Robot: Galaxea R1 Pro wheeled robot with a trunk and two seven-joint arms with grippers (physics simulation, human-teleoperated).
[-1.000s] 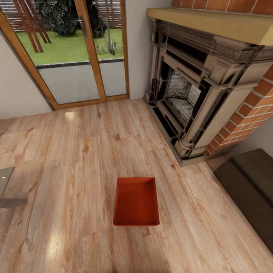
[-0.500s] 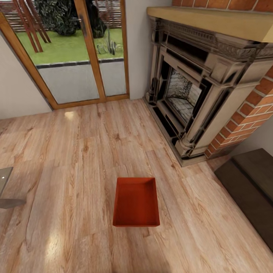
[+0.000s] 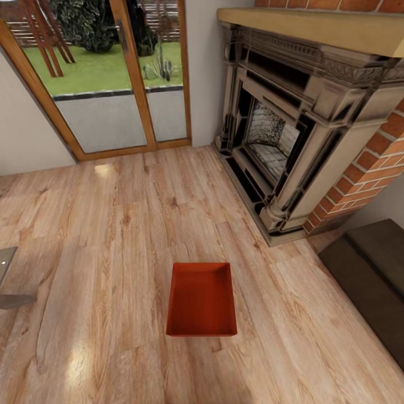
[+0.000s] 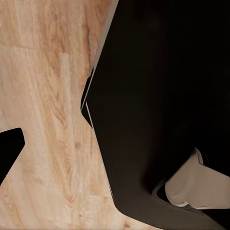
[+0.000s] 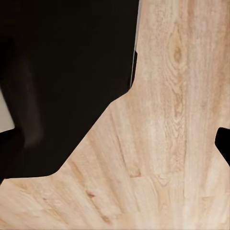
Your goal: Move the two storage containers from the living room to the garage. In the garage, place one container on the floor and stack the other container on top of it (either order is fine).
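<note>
One orange-red storage container [image 3: 201,300] sits open and empty on the living room's light wood-plank flooring, in the lower middle of the head view. It is short of the fireplace [image 3: 292,140]. In the left wrist view, a dark fingertip [image 4: 9,148] of my left gripper [image 4: 115,148] shows at the picture's edge over bare planks. A fingertip [image 5: 223,143] of my right gripper [image 5: 115,143] shows the same way. Both grippers stand open with nothing between the fingers, next to my black body [image 4: 163,96].
Wood-framed glass doors [image 3: 112,78] stand at the back left, giving onto a lawn. A red-brick wall [image 3: 370,168] flanks the stone fireplace. A dark low bench [image 3: 370,275] lies at the right, and a grey table corner [image 3: 8,280] juts in at the left edge.
The head view has shifted very slightly. The container has not moved on the floor.
</note>
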